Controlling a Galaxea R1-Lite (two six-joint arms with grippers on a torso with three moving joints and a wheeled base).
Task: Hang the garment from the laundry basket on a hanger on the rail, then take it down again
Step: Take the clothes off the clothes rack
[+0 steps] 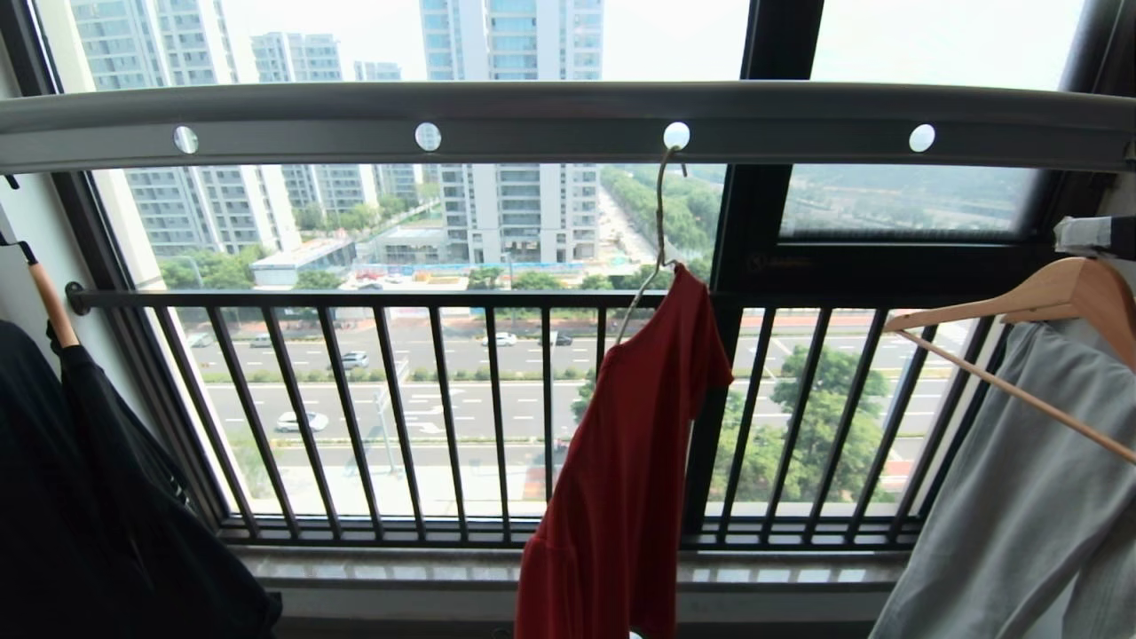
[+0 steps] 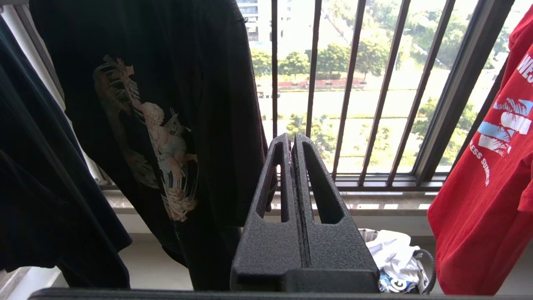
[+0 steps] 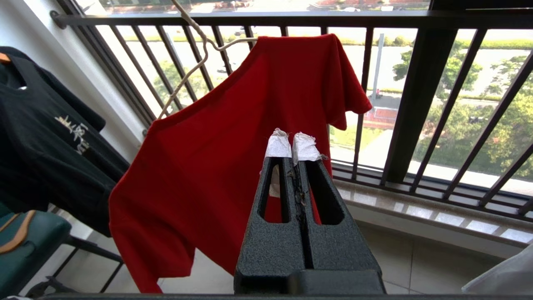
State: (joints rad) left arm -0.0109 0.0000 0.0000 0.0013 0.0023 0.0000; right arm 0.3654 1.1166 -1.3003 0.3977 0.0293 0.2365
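Red T-shirt (image 1: 621,444) hangs lopsided on wire hanger (image 1: 658,231) hooked through rail (image 1: 550,124), awaiting removal; right gripper (image 3: 292,146) and left gripper (image 2: 291,143) both pressed together, empty.

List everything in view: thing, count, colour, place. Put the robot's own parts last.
red T-shirt: one, red, hanging lopsided on the wire hanger, one shoulder slipped off.
wire hanger: one, cream, hooked in a hole of the rail.
rail: one, grey, across the top of the window.
black T-shirt: one, black with a pale print, hanging at left.
grey garment: one, pale grey, on a wooden hanger at right.
balcony railing: one, black, before the window.
laundry basket: one, dark rim, on the floor, white cloth inside.
left tool: shut, empty.
right tool: shut, empty, facing the red T-shirt.
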